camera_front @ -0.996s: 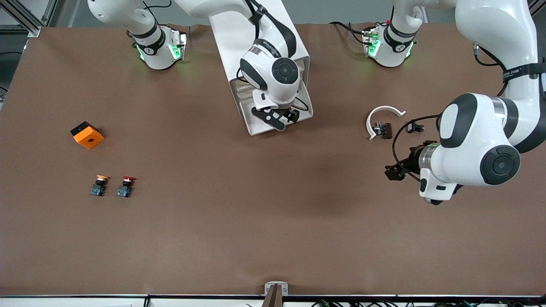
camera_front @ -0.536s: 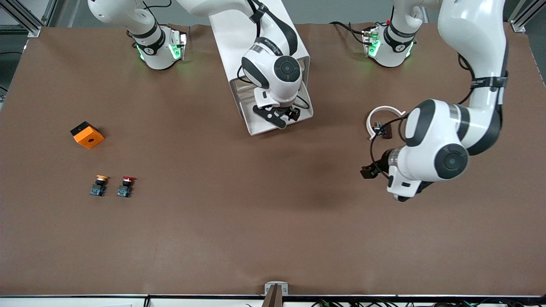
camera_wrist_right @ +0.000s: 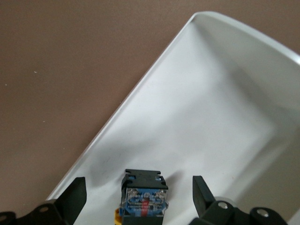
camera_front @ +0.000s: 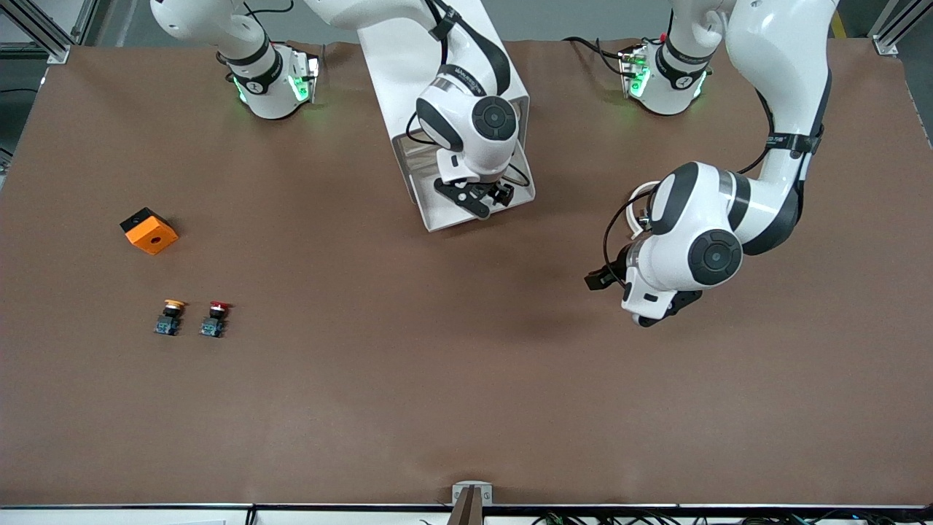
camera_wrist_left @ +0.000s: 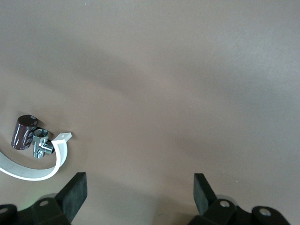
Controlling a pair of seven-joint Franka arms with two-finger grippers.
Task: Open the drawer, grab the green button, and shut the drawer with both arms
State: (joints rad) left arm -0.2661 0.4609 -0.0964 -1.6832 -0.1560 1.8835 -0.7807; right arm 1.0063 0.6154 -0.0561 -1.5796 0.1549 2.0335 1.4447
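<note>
A white cabinet (camera_front: 408, 51) stands between the arm bases with its drawer (camera_front: 437, 215) pulled open. My right gripper (camera_front: 477, 198) is open and reaches down into the drawer. In the right wrist view its jaws stand apart on either side of a button (camera_wrist_right: 143, 197) lying on the white drawer floor (camera_wrist_right: 211, 122), not touching it. I see its bluish-grey block base; its cap is hidden. My left gripper (camera_wrist_left: 138, 180) is open and empty over bare brown table, toward the left arm's end, beside the drawer.
A white curved ring (camera_wrist_left: 28, 171) with a dark cylinder (camera_wrist_left: 23, 132) and a metal fitting (camera_wrist_left: 41, 143) lies under the left arm. An orange block (camera_front: 149, 231), a yellow-capped button (camera_front: 170, 316) and a red-capped button (camera_front: 215, 319) sit toward the right arm's end.
My left arm has swung from its end of the table toward the middle, now covering part of the white ring. My right gripper has barely shifted in the drawer.
</note>
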